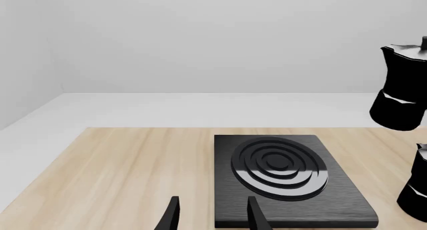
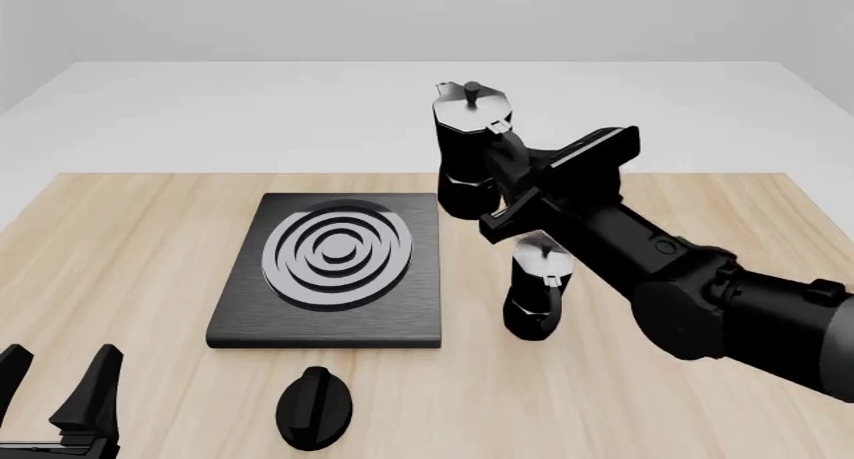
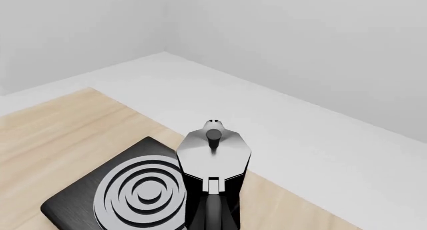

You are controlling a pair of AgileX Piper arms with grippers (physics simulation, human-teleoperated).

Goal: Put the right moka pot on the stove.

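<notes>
The right moka pot (image 2: 467,144), black and faceted with a silver lid and knob, hangs in the air just past the stove's far right corner. My right gripper (image 2: 503,177) is shut on its side handle. In the right wrist view the pot (image 3: 213,157) is seen from above with its handle toward the camera and the stove (image 3: 137,195) below it to one side. The stove (image 2: 334,269) is a flat black slab with silver ring burner, left of centre. My left gripper (image 2: 60,399) is open and empty at the near left, short of the stove (image 1: 287,180).
A second black moka pot (image 2: 538,291), with its handle toward the front camera, stands on the table right of the stove, under my right arm. It also shows in the left wrist view (image 1: 417,190). A small black round knob (image 2: 315,407) lies in front of the stove.
</notes>
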